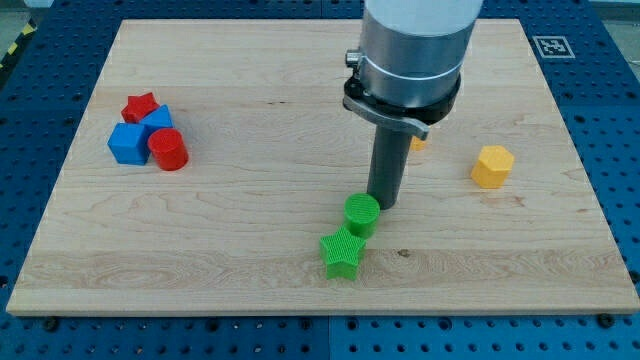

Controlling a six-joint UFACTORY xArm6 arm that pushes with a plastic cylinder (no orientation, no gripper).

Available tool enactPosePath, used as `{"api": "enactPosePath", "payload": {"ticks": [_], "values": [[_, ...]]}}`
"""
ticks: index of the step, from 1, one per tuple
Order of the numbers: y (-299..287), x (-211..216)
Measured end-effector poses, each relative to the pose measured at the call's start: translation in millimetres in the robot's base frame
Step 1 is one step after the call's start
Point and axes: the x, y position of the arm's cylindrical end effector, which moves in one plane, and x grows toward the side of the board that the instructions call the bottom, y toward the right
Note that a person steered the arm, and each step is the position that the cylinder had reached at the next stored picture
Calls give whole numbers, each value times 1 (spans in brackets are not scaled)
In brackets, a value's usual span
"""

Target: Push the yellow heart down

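Your yellow heart-shaped block (418, 141) sits mostly hidden behind the rod — shape unconfirmed. My tip (384, 205) — a bare rod, no jaws — rests below it, touching the green plastic cylinder (362, 213), wrong side for pushing down.

1. The arm (412, 50) ran off the view's top edge, so its upper body was cut away.
2. A small yellow-orange block (419, 142) sat mostly hidden behind the arm's collar; its shape could not be told, though it was perhaps the yellow heart.
3. One blue block (158, 119) lay partly covered by the blue cube and red cylinder (168, 149).
4. My tip (384, 205) stood just behind the green cylinder (361, 214); contact was unclear.
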Motion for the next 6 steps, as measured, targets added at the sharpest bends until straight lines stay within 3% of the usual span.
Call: {"api": "enactPosePath", "payload": {"ticks": [2, 4, 5, 6], "values": [[1, -8], [-15, -93], [5, -163], [24, -167]]}}
